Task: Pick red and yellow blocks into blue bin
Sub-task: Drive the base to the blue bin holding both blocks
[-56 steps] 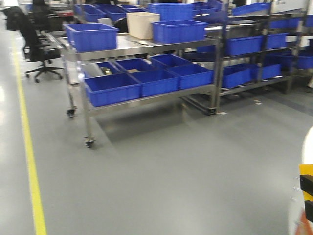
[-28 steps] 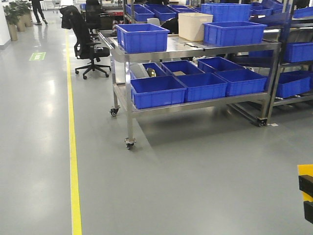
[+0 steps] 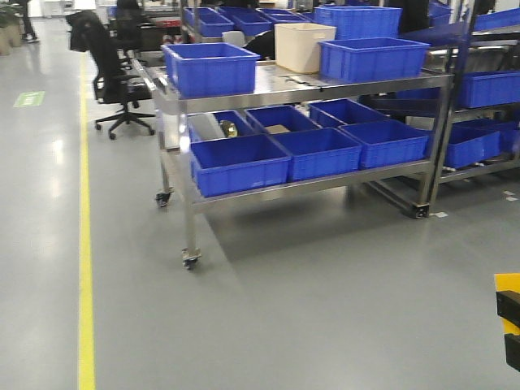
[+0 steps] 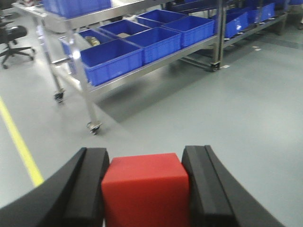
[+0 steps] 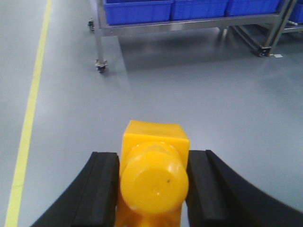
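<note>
Left wrist view: left tool (image 4: 146,165) — its two black fingers (image 4: 90,184) are clamped on the small red squarish block (image 4: 144,189), one on each side.
Right wrist view: right tool (image 5: 152,170) — closed tight against both sides of the small bright yellow block (image 5: 154,137), whose near end is a rounded knob.
Blocks: each sits between its tool's fingers, above the smooth grey floor (image 3: 325,309) and well apart from every bin.
Floor line: a yellow painted stripe (image 3: 85,244) runs along the left of the front view.
Cart: a stainless-steel cart on castors (image 3: 325,88) stands ahead, beside the stripe.
Blue bins: bright-blue rectangular plastic bins (image 3: 210,73) stand on the cart, two on its top surface and six in two rows on the lower shelf. I cannot tell which is the task's.
Between the top bins: a cream plastic tub (image 3: 302,46).
Beyond the cart: a black office chair (image 3: 110,65) and racks holding more blue bins.
</note>
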Motion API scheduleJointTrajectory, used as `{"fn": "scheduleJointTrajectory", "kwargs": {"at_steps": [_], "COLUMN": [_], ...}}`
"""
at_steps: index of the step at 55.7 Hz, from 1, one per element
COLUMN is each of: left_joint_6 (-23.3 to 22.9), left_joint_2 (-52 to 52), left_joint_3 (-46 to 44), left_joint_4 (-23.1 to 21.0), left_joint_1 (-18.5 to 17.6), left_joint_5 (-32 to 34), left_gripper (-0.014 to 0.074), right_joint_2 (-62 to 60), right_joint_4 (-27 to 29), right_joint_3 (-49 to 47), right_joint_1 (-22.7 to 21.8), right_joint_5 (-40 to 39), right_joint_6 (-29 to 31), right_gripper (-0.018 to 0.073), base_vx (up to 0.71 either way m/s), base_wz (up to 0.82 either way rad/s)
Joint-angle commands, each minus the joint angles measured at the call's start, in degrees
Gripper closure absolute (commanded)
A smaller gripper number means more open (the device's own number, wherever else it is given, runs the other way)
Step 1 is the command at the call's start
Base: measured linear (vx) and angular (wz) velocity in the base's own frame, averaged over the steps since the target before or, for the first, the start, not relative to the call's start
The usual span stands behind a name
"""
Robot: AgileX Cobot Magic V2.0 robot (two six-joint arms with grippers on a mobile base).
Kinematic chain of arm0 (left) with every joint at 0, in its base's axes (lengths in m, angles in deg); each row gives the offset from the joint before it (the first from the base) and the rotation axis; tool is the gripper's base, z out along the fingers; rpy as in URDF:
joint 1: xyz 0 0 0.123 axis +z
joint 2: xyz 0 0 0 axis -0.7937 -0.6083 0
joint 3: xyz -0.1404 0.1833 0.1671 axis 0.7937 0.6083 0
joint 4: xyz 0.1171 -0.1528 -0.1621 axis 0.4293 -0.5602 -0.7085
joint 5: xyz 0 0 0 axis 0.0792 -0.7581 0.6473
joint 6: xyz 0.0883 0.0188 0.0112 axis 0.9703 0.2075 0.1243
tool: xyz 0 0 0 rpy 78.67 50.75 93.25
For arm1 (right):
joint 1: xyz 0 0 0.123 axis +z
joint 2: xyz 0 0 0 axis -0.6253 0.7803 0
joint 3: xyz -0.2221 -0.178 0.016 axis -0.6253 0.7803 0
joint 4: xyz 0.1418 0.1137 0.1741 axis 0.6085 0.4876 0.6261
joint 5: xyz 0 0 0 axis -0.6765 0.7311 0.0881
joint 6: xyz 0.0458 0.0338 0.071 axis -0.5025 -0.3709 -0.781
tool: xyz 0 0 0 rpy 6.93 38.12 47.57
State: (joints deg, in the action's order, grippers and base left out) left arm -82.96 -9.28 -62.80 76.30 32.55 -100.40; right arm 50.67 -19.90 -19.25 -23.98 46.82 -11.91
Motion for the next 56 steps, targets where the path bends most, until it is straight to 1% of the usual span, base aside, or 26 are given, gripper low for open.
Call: {"fn": "scheduleJointTrajectory", "kwargs": {"at_steps": [1,56], "left_joint_6": [-0.44,-0.44], "left_joint_2": [0.10,0.10], "left_joint_3": [-1.59,-1.59], "left_joint_4": [0.25,0.25], "left_joint_1": [-0.32,-0.32], "left_joint_5": [4.80,4.71], "left_gripper": [0.0594,0.0594], "right_joint_2": [-0.33,-0.33], "right_joint_4": [-1.28,-1.28], "right_joint_3": [-1.78,-1.78], "right_joint_1": [-0.17,-0.17], "right_joint_5": [-4.31,-4.31], "right_joint_6": [0.54,0.54], "right_gripper": [0.0568,0.0568], "base_vx": [0.45,0.53], "base_wz": [-0.32,-0.34]}}
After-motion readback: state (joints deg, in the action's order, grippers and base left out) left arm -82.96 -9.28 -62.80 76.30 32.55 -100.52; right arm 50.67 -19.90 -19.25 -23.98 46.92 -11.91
